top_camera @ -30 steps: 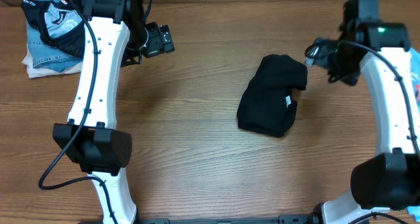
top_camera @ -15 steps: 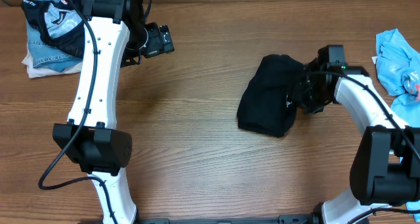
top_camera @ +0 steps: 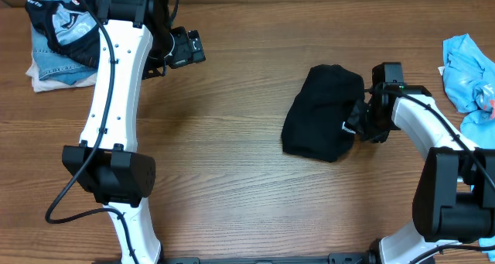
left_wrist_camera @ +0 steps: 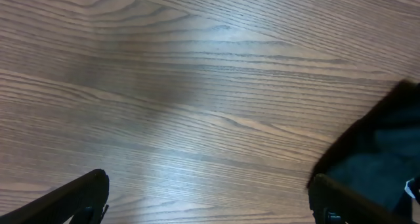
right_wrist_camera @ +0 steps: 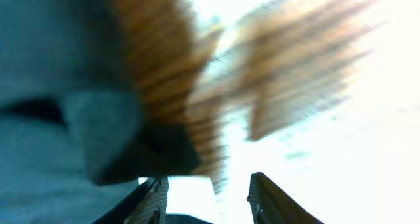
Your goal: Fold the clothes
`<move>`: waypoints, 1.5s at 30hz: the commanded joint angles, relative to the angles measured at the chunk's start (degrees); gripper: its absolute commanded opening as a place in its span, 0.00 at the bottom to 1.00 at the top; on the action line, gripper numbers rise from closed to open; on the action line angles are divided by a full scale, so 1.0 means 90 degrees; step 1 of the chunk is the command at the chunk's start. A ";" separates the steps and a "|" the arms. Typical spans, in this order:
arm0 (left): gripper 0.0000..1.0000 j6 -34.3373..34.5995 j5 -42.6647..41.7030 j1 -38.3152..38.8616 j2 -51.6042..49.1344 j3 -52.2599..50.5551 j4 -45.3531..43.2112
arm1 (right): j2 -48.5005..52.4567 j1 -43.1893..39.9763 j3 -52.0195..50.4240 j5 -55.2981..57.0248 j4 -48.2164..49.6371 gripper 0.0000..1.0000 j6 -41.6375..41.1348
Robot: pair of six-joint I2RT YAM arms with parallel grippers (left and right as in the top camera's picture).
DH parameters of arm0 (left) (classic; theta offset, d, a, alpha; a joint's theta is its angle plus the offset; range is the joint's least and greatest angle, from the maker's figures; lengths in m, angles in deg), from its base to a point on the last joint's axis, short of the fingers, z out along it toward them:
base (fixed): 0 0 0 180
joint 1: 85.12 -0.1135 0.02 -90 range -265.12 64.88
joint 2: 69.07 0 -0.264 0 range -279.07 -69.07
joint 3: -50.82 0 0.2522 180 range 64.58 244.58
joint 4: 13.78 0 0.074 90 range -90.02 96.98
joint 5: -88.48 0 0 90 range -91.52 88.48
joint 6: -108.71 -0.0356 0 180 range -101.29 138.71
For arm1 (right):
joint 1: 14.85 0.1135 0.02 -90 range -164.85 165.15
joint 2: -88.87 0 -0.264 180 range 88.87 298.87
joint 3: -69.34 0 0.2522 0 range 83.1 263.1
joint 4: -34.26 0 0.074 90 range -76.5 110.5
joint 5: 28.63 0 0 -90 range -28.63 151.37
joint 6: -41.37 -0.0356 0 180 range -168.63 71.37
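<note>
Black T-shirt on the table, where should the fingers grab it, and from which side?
Probably best to grip the black T-shirt at its right edge, by the small white label, coming in low from the right. It lies folded into a rough rectangle. That edge is exposed, and the right gripper sits beside it.

At the right edge of the black T-shirt (top_camera: 321, 113), the right gripper (top_camera: 356, 125) has its jaws lost against dark fabric; the right wrist view is smeared.
</note>
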 commanded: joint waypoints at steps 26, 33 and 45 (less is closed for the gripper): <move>1.00 -0.0197 0.0044 0.0056 -0.0070 -0.0036 0.0027 | 0.0066 -0.0012 0.2101 -0.0719 -0.1634 0.38 0.0389; 1.00 -0.0197 0.0046 0.0056 -0.0070 -0.0036 0.0015 | 0.0240 -0.0012 0.0988 -0.0908 -0.0352 0.50 0.0311; 1.00 -0.0340 0.0063 0.0044 -0.0070 -0.0036 0.0049 | 0.0510 -0.0019 0.0695 0.0413 0.0712 0.26 -0.0168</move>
